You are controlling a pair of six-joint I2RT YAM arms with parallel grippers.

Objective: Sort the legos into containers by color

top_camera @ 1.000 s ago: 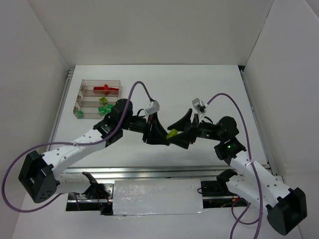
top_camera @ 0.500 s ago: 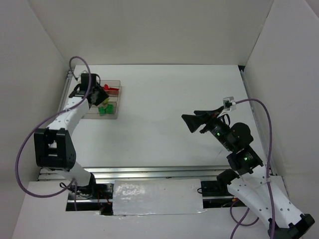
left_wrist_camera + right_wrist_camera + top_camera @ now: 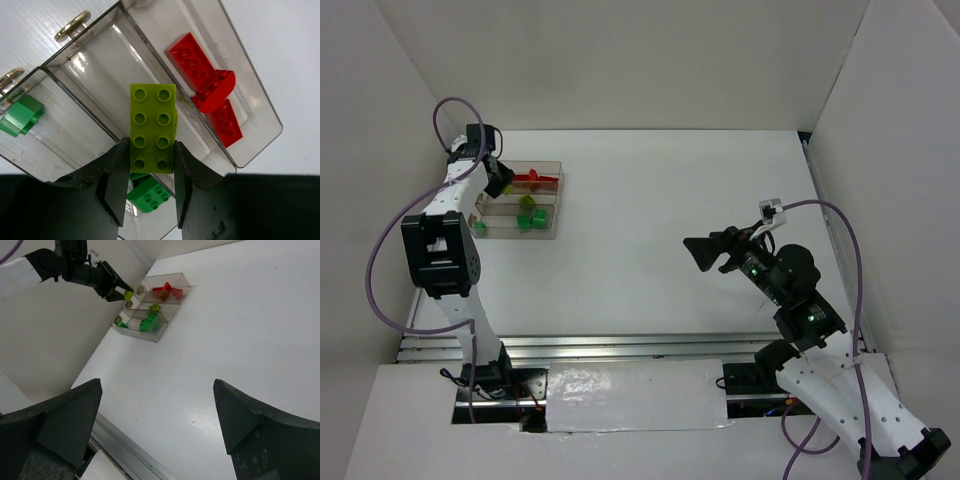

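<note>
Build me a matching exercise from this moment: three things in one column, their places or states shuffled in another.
Things:
1. red bricks
2. eight-stud yellow-green brick
3. right gripper

Places or states:
A. open, above the table
B. clamped in the left gripper
C. lying in the far compartment of the tray

Pairs: 1-C, 2-B, 3-A.

We see a white counter (image 3: 650, 200) boxed in by plain white walls: a back wall (image 3: 620, 60) at 12 o'clock, a left wall (image 3: 370, 150) at 9 and a right wall (image 3: 900, 150) at 3. At 6 o'clock a metal rail (image 3: 620, 345) runs along the counter's near edge, with a silvery sheet (image 3: 635, 395) just below it. The light is even and soft, and the shadows are faint.
</note>
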